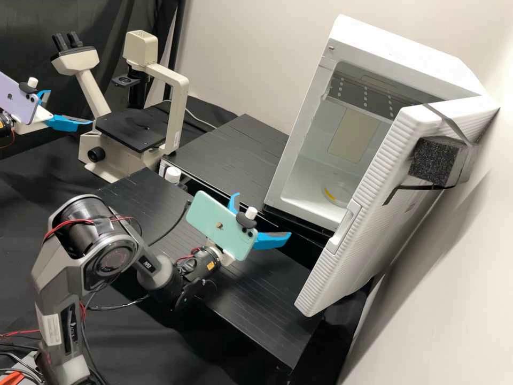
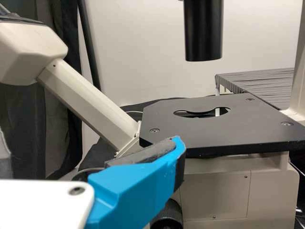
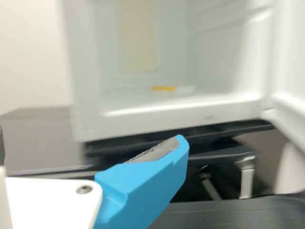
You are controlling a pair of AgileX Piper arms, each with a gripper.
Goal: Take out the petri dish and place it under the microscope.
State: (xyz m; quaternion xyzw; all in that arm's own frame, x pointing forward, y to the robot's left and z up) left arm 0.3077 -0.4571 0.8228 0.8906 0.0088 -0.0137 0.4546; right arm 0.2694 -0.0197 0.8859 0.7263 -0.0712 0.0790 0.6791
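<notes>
Where the petri dish (image 1: 339,194) lies: on the floor of the white cabinet (image 1: 393,45), well inside the doorway, a yellow mark (image 3: 164,88) at its edge; both grippers are apart from it.
Right gripper (image 1: 264,214): in front of the open cabinet, near it but outside; its two blue fingers (image 1: 273,240) stand wide apart, with open air between them.
Right wrist view: one finger, with a grey pad (image 3: 157,151) along its inner side, points toward the cabinet opening.
Left gripper (image 1: 70,107): near the microscope (image 1: 176,107), over on the eyepiece side; its fingers are also spread wide, the gap between them open.
Left wrist view: one blue finger, grey-padded, overlaps the near corner of the stage (image 2: 224,131); whether it touches the microscope cannot be told.
Microscope stage: flat and black, with a rounded opening (image 2: 212,113) through it; a black tube (image 2: 203,33) hangs above, well apart from the plate.
Cabinet door: swung open toward the camera side, a black foam block (image 1: 432,160) strapped to its outer face.
Phones: a green one (image 1: 222,224) is mounted on the right arm, a lavender one (image 1: 17,100) on the left.
Tabletop (image 1: 235,147): black and slatted, between the microscope and the cabinet.
</notes>
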